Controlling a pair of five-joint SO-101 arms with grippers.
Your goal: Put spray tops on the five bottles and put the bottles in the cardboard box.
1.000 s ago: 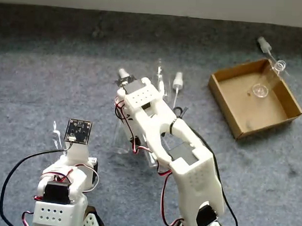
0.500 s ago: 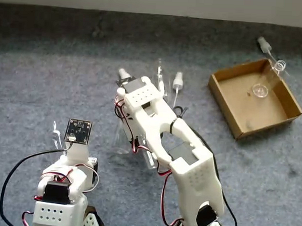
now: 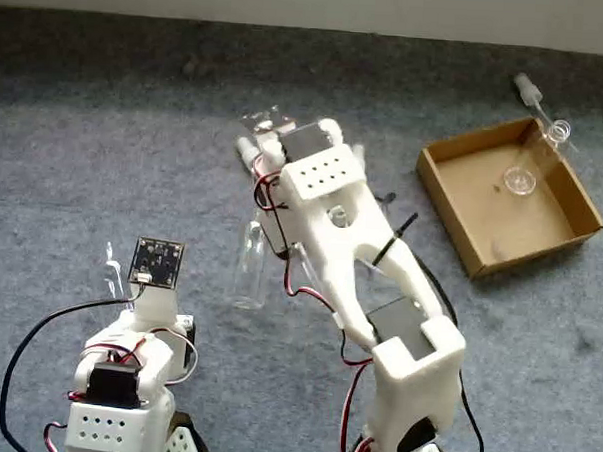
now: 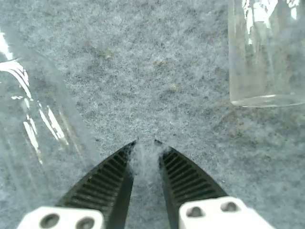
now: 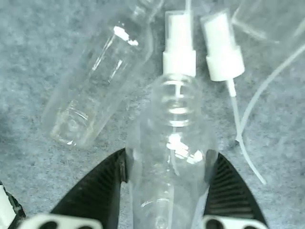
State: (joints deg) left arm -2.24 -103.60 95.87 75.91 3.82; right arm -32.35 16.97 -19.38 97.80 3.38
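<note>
Grey carpet is covering the table. The right gripper is clamping the held bottle by its body, with no top on its neck. In the high view this bottle is sitting toward 12 o'clock. Just beside it, a lying bottle and a loose spray top are resting on the carpet. The left gripper is hovering at 7 o'clock, its jaws almost together and gripping nothing, near a lying bottle. The cardboard box is sitting at 2 o'clock with a boxed bottle inside.
</note>
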